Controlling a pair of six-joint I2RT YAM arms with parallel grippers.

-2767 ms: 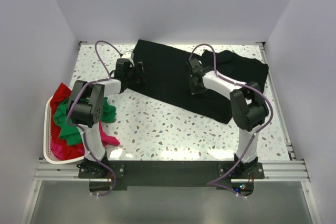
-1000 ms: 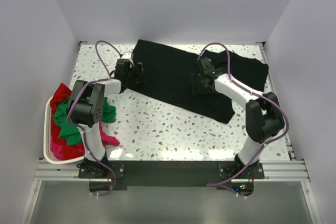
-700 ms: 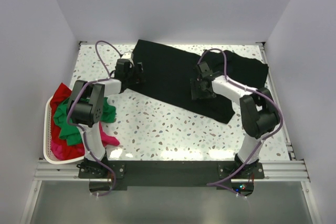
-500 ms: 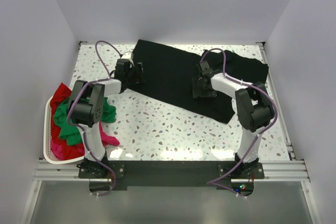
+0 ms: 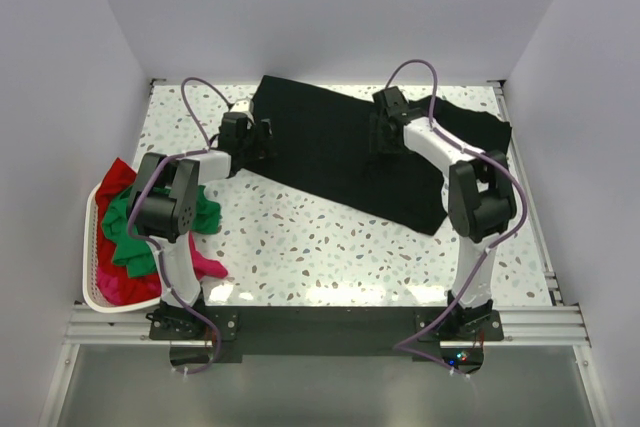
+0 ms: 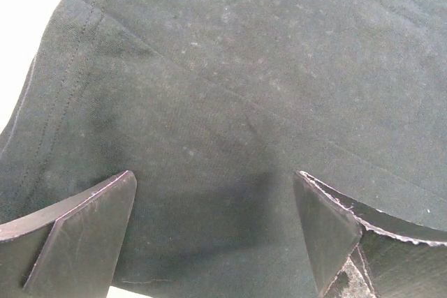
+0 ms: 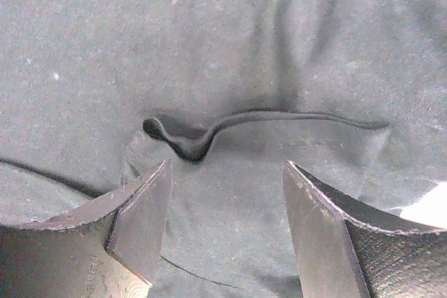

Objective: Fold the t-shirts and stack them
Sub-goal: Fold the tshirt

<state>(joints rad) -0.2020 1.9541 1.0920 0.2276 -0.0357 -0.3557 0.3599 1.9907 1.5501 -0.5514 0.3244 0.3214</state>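
Observation:
A black t-shirt [image 5: 320, 152] lies spread across the back of the table, with a bunched part [image 5: 470, 127] at the right. My left gripper [image 5: 262, 137] stands open over its left sleeve hem [image 6: 77, 102], and nothing is between the fingers [image 6: 91, 221]. My right gripper [image 5: 384, 137] is open and low over the shirt's middle-right, just short of a raised crease [image 7: 188, 141] in the cloth. Its fingertips [image 7: 143, 214] straddle flat black fabric without pinching it. Green [image 5: 125, 232], red [image 5: 118, 175] and magenta [image 5: 207, 265] t-shirts are heaped at the left.
A white plastic basket [image 5: 92, 292] at the table's left edge holds the coloured heap, which spills over its right side onto the speckled tabletop [image 5: 320, 247]. White walls close in the back and both sides.
The right arm has swung its gripper from the shirt's middle toward the back, and its elbow has shifted. The left arm has not moved. The right gripper has opened; the left stays open.

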